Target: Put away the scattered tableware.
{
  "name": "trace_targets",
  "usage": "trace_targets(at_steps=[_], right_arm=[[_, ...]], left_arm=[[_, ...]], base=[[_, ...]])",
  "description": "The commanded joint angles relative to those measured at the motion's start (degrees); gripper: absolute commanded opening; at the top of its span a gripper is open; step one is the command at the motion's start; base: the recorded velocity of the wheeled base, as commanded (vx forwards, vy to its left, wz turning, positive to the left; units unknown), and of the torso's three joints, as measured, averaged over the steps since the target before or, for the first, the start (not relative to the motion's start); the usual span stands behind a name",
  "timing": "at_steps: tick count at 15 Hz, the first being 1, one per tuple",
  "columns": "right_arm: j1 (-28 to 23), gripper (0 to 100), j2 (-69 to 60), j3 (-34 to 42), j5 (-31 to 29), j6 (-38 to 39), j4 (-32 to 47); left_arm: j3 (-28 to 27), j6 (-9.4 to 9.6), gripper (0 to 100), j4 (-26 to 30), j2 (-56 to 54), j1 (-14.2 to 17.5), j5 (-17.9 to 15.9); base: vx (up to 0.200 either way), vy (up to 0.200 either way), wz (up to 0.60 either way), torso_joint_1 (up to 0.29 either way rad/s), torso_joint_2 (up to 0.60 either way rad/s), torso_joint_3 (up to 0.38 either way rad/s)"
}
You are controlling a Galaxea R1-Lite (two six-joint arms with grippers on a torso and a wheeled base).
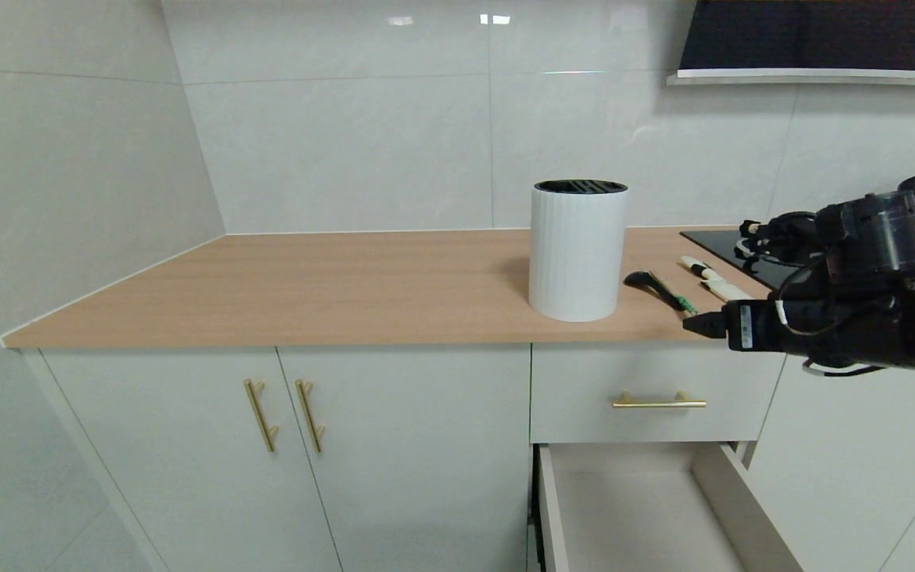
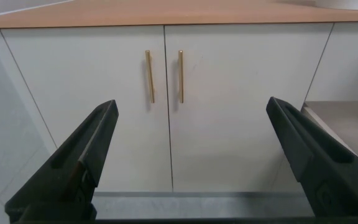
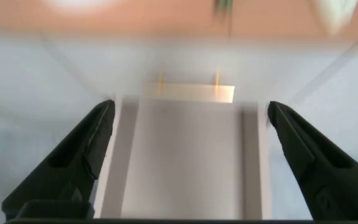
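The scattered tableware lies at the right of the head view, on the wooden counter (image 1: 330, 278). A black spoon (image 1: 648, 283) rests just right of the white holder (image 1: 578, 253), and a thin wooden stick (image 1: 676, 298) with a green band lies beside it, angled toward the counter's front edge. A little farther right is a white-handled utensil (image 1: 710, 278), close to the corner of the black cooktop (image 1: 731, 248). The holder is a ribbed cylinder standing upright, with a black slotted top.

The right gripper (image 1: 704, 324) hangs at the right edge of the frame, level with the counter's front edge and just right of the stick's near end, touching none of the pieces. In its own wrist view the gripper (image 3: 188, 162) has its fingers (image 3: 82, 155) spread wide with nothing between them, and the blurred open drawer (image 3: 188, 174) lies beyond the gap.

In the head view the open drawer (image 1: 553, 500) sits at the bottom right, pulled out beneath a closed drawer (image 1: 584, 393) with a gold handle.

The left gripper (image 2: 191, 162) is likewise spread and holds nothing. It faces the white cupboard doors (image 2: 241, 106) with their two upright gold handles (image 2: 149, 76), which stand at the lower left of the head view (image 1: 187, 461).
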Motion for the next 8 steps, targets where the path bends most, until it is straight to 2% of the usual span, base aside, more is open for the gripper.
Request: trace_targets(at_steps=[1,4,8], right_arm=[[-2.10,100,7.88,-8.15,0.18,-0.68,1.32],[-3.59,100,13.86,-18.96,1.06,-0.60,8.97],[-4.47,100,18.52,-22.66,2.29,-0.33,10.11]], left_arm=[[0.00,-0.02,100,-0.07,0.00,0.01,0.08],[0.00,-0.02,100,-0.07,0.00,0.01,0.08],[0.00,-0.02,100,0.02,0.00,0.01,-0.01]], base=[[0.000,0.000,0.00,0.000,0.00,0.000],[0.000,0.000,0.00,0.000,0.00,0.000],[0.000,0.000,0.00,0.000,0.00,0.000]])
